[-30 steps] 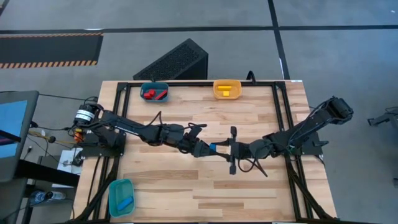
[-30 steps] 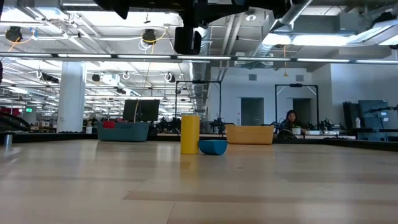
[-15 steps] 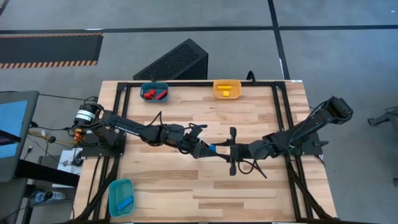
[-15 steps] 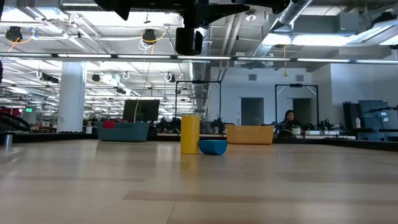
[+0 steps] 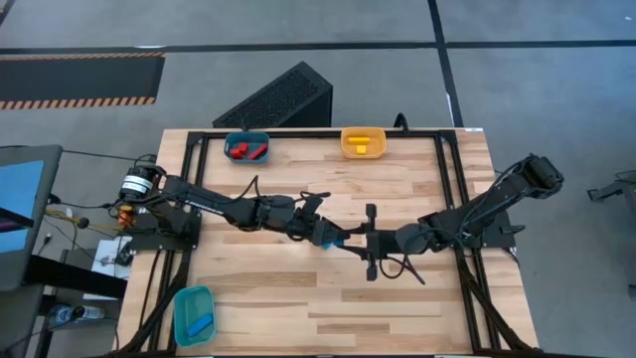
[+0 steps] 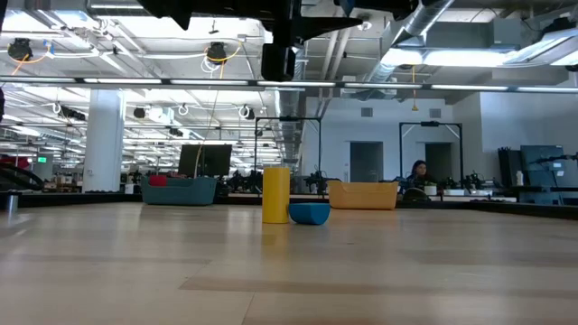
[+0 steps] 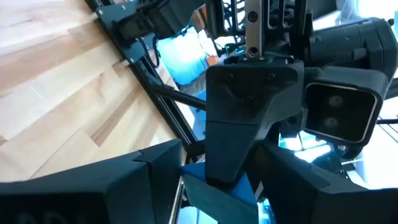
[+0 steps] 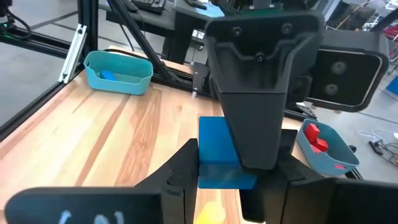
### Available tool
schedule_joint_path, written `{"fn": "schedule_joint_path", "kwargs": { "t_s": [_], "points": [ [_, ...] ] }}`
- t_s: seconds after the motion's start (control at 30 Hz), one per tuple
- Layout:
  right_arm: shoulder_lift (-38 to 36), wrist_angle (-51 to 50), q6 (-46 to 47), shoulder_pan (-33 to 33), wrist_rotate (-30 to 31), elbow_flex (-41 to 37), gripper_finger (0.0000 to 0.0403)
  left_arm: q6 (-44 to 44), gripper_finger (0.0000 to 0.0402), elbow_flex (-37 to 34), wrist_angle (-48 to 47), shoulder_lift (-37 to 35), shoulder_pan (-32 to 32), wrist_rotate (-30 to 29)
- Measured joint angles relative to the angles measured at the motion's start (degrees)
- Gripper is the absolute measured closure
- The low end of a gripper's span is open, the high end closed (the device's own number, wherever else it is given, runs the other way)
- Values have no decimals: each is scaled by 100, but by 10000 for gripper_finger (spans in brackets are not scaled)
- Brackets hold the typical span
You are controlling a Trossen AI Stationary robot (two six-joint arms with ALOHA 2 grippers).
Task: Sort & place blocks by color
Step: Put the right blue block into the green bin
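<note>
Above the table's middle, my two grippers meet tip to tip around a small blue block (image 5: 342, 239), and only the right one is shut on it. My left gripper (image 5: 331, 239) reaches in from the left and my right gripper (image 5: 354, 241) from the right. They are turned a quarter turn to each other. Under them, a yellow block (image 6: 275, 194) stands upright on the table. A blue rounded piece (image 6: 310, 214) rests on its curved side next to the yellow block. My left gripper is closing on the blue block (image 7: 217, 196) between its two fingers (image 7: 146, 180), coming level from the table's left. The right gripper's finger covers much of the block. The block is lifted clear of the table. My right gripper pinches the same blue block (image 8: 216, 155) between its two fingers (image 8: 181, 174), coming level from the table's right. One finger of the left gripper lies flat over the block's far side. The block hangs in the air above the yellow block (image 8: 211, 214).
A teal bin (image 5: 246, 147) with red blocks and a yellow bin (image 5: 363, 142) with a yellow block sit at the far edge. Another teal bin (image 5: 194, 313) with a blue block sits at the near left corner. Bare wood lies all around the arms.
My left gripper has barely moved. The right arm has kept still.
</note>
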Motion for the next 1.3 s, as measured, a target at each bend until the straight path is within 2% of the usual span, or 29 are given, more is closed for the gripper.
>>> {"fn": "schedule_joint_path", "kwargs": {
  "t_s": [0.27,0.53,0.7,0.8,0.9,1.0,1.07,1.2,1.3],
  "points": [
    [-4,20,5,-52,8,0,276,2,277,-2,-33,0,93,674],
    [-2,-127,-212,-231,111,55,259,27,298,-2,-249,-28,112,596],
    [-2,-138,115,-338,191,59,230,-5,298,-7,-384,-108,259,715],
    [0,-260,540,-388,360,65,207,222,297,-13,-797,-277,354,793],
    [0,-651,1122,-404,818,70,188,677,299,-7,-1621,-461,421,776],
    [-8,-1139,1728,-483,991,70,176,821,298,-29,-2717,-590,419,756],
    [-15,-1636,2532,-538,968,74,174,942,296,-35,-3337,-745,315,758],
    [174,-2797,4534,-650,757,70,179,1107,298,-24,-4935,-1330,-369,598],
    [425,-3010,5259,-671,571,57,185,954,298,-44,-6291,-1822,-1094,195]
  ]
}}
